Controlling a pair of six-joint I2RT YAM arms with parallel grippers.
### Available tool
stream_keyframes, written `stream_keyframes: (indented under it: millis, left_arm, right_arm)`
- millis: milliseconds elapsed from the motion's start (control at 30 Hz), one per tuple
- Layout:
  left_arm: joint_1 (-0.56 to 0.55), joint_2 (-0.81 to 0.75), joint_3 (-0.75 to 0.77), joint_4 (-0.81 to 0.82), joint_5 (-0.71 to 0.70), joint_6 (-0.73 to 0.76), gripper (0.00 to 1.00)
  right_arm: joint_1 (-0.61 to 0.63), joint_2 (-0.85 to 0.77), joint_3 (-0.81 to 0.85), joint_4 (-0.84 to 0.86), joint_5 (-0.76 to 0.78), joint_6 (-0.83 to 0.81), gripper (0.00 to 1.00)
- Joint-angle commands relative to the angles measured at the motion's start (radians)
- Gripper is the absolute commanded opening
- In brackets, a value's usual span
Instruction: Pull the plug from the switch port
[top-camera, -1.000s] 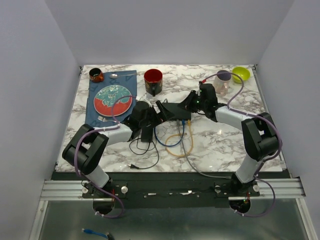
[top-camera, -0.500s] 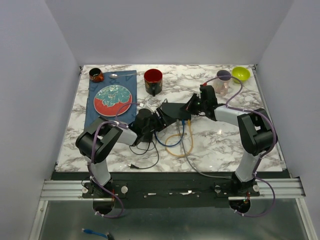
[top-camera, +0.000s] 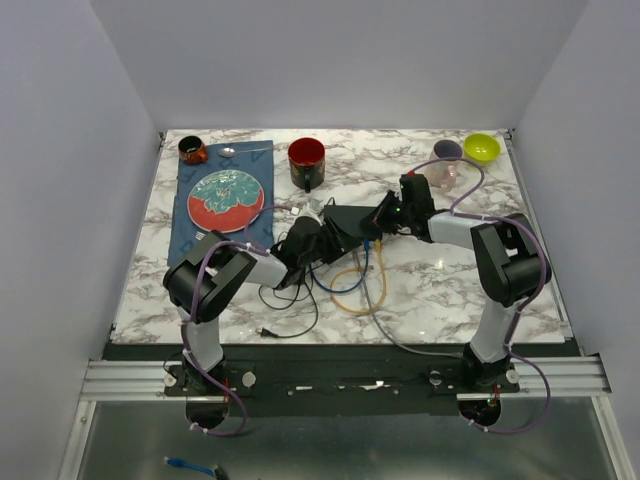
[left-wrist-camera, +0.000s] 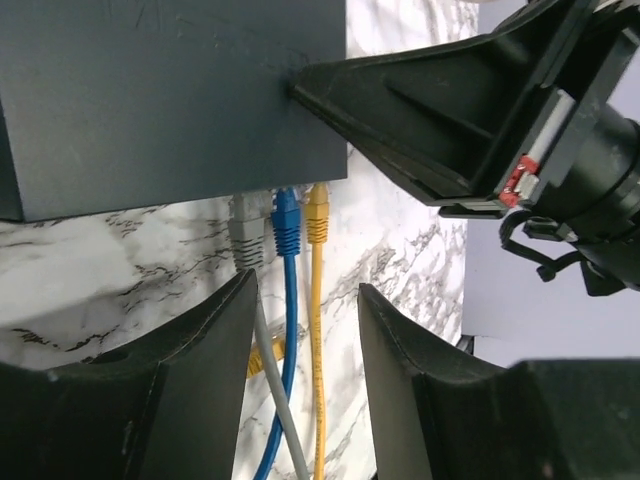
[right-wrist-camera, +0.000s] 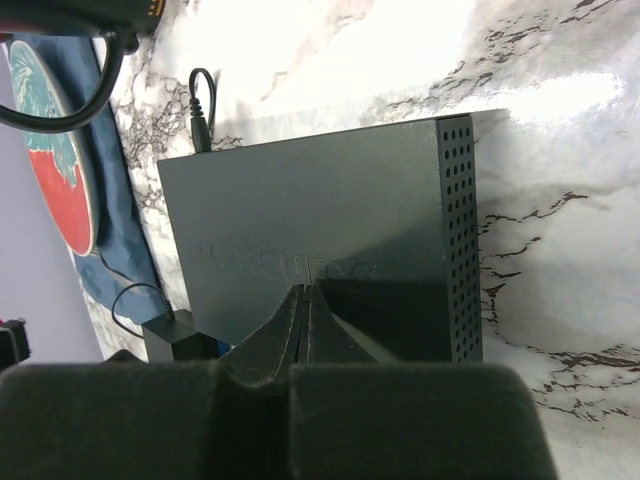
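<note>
Top external view: one marble table (top-camera: 450, 290) carries one blue placemat (top-camera: 192, 232), one dark switch (top-camera: 350, 218) near the centre and one red-and-teal plate (top-camera: 225, 198). Along the far edge stand three cups and one yellow-green bowl (top-camera: 481, 148). The two arms meet at the switch, but the ports are hidden here.

Only the left wrist view shows them. Three plugs sit side by side in the switch's edge: a grey plug (left-wrist-camera: 245, 235), a blue plug (left-wrist-camera: 287, 222) and a yellow plug (left-wrist-camera: 317, 215), all fully seated. The left gripper (left-wrist-camera: 305, 285) is partly open, with its fingers flanking the three cables just below the plugs and nothing pinched.

The right gripper (right-wrist-camera: 303, 292) has its jaws pressed together, holding nothing, with the tips resting on the switch's top. The right wrist view shows the switch's perforated side and one black power cord (right-wrist-camera: 200, 100) at its far end.
</note>
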Motion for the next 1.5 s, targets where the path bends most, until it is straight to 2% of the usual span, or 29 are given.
stream_keyframes:
  millis: [0, 600, 833, 967, 1233, 1467]
  left_arm:
    - [-0.005, 0.031, 0.033, -0.116, -0.070, 0.000, 0.54]
    - [0.021, 0.121, 0.045, -0.009, -0.069, -0.075, 0.53]
    - [0.025, 0.156, 0.050, 0.046, -0.072, -0.166, 0.45]
    - [0.027, 0.167, 0.037, 0.084, -0.083, -0.206, 0.44]
    - [0.016, 0.167, 0.047, 0.081, -0.113, -0.215, 0.47]
    - [0.001, 0.163, 0.085, 0.008, -0.129, -0.209, 0.45]
  right_arm:
    - [-0.002, 0.053, -0.016, -0.057, 0.006, -0.003, 0.01]
    - [-0.002, 0.062, -0.024, -0.070, 0.016, 0.000, 0.01]
    - [-0.002, 0.065, -0.019, -0.070, 0.014, 0.002, 0.01]
    - [-0.002, 0.065, -0.018, -0.070, 0.014, 0.002, 0.01]
    - [-0.004, 0.065, -0.019, -0.066, 0.014, 0.002, 0.01]
    - [-0.002, 0.063, -0.019, -0.066, 0.016, 0.002, 0.01]
